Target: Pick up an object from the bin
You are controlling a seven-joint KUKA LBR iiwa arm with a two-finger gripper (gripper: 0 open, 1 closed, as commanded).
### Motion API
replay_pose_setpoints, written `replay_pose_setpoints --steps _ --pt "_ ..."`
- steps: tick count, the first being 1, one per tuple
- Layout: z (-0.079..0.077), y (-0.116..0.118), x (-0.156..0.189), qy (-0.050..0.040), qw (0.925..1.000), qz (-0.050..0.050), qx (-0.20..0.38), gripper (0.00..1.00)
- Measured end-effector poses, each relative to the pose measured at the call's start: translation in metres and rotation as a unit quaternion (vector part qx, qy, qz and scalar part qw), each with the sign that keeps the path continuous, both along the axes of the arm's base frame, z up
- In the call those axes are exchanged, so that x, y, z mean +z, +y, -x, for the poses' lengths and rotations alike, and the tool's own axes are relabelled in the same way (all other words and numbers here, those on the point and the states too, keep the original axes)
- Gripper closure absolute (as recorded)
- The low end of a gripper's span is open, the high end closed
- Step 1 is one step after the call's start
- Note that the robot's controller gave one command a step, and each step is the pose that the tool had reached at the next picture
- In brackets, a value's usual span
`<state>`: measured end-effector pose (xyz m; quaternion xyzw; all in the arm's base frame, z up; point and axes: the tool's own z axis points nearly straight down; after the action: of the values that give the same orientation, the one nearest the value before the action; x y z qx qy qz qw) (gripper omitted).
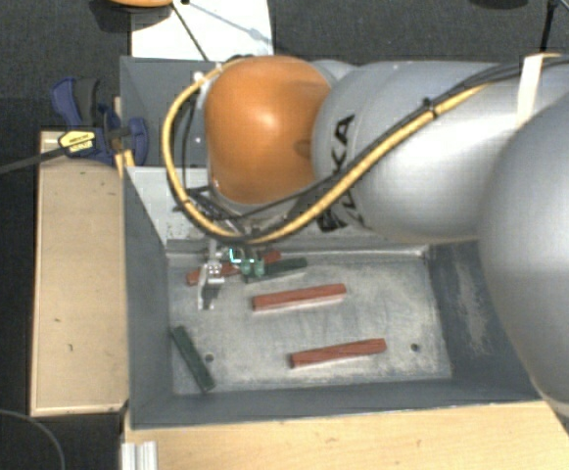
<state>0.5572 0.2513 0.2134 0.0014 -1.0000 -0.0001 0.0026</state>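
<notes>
My gripper (209, 292) hangs low in the bin's back left part, just under the arm's orange cover. Right beside it, against the back wall, lies a small reddish piece with a dark green piece (267, 262) on it, partly hidden by the gripper. A reddish-brown flat stick (299, 298) lies just right of the gripper, nearly level. I see nothing held by the gripper.
A second reddish-brown stick (338, 353) lies nearer the front, right of centre. A dark green bar (192, 357) lies slanted in the front left corner. The arm's bulk covers the bin's back and right side.
</notes>
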Motion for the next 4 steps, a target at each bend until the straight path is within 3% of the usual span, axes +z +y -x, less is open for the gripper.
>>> replay_pose_setpoints --steps 1,2,3,4 --pt "-0.001 -0.001 0.002 -0.0016 1.0 0.0 -0.001 0.0" --pt "0.001 -0.005 0.011 -0.0036 0.9993 -0.001 0.037 0.0" --pt "-0.023 -0.026 -0.036 -0.0077 0.9977 -0.002 0.067 0.0" --pt "-0.03 -0.051 -0.089 -0.003 0.9973 0.0 0.074 0.0"
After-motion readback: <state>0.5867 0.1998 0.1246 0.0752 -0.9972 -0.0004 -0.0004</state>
